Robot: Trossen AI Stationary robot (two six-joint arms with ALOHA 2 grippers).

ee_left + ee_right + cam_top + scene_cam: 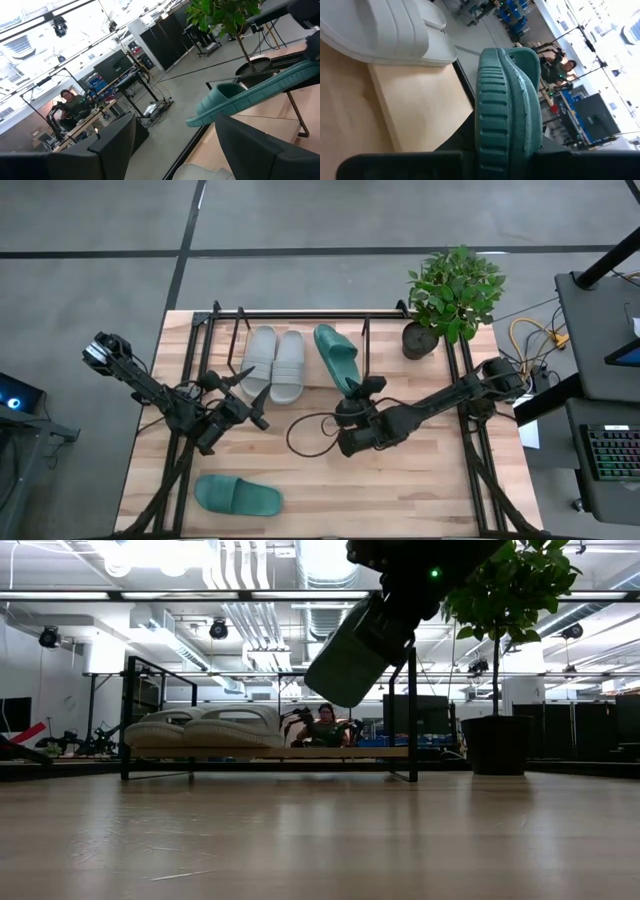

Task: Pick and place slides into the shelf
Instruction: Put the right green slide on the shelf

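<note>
I've got a teal slide [336, 355] clamped by the heel in the right gripper [352, 392], up in the air over the shelf [300, 395], next to the two grey slides [274, 363] already on it. Left gripper [238, 380] sits spread, holding nothing. Other teal one [237, 496] lies on the table [420, 490].

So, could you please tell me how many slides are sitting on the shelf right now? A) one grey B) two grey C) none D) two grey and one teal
B: two light grey slides rest side by side on the shelf, while the right gripper holds a teal slide lifted above the board.
</note>
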